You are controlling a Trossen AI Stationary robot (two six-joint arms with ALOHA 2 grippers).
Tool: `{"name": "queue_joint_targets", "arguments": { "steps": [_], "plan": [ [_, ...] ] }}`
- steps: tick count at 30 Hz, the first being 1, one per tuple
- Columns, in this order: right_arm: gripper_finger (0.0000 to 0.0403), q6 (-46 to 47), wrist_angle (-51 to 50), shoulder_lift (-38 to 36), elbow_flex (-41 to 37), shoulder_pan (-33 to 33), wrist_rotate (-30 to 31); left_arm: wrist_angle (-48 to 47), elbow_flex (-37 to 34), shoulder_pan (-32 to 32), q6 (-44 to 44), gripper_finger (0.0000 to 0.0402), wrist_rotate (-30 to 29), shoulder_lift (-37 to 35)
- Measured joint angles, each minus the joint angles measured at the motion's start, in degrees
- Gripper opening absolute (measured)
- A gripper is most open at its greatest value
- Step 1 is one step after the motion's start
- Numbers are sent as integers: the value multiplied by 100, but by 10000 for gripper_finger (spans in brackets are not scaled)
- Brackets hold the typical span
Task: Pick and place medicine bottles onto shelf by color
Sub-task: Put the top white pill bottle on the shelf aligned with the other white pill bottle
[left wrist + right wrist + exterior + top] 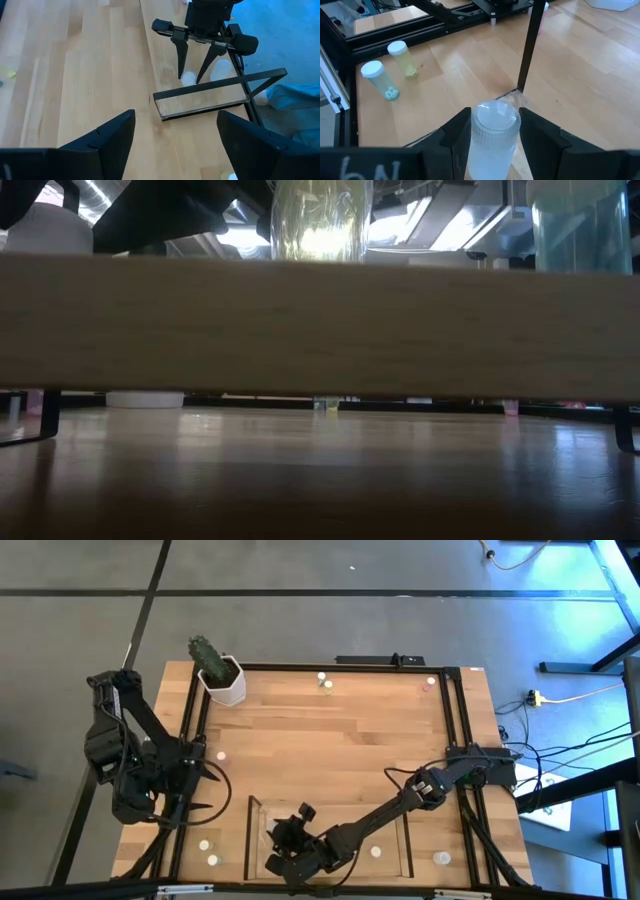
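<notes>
My right gripper [290, 840] reaches over the left part of the shelf [409, 840], a raised wooden board on black metal legs at the table's near edge. It is still open around a clear medicine bottle [495, 135] with a pale cap. Another bottle [377, 852] stands on the shelf to its right. Two more, one with blue-green pills [379, 79] and one with yellow pills [402, 59], stand on the table left of the shelf. My left gripper [175, 120] hangs open above the table's left edge [195, 790] with nothing between its fingers. My right gripper has the bottle's round body just under the cap [472, 145] between its two open fingers [455, 135], one on each side. The fingers slant down from the table's far right. The bottle stands upright between them; its base is hidden, so I cannot tell whether it rests on the shelf.
A white pot with a green cactus [222, 678] stands at the far left corner. Three bottles stand at the far edge [325, 680] [430, 682], two of them close together, and single ones near the left rail [222, 753] and right of the shelf [441, 858]. A black metal frame [455, 720] borders the tabletop.
</notes>
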Motion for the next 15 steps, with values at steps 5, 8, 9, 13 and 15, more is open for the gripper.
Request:
{"name": "queue_joint_targets", "arguments": {
  "steps": [5,8,9,13,15],
  "plan": [
    [156,-100,2,0,0,0,1,0,0,2,0,275,1,0],
    [156,-153,2,0,0,0,-1,0,0,2,0,275,2,0],
    [156,-154,2,0,0,0,-2,0,0,2,0,275,2,0],
    [156,-151,2,-4,0,0,-12,0,0,2,0,275,2,0],
    [156,-151,2,-4,0,0,-16,-1,0,2,0,275,2,0]
  ]
}}
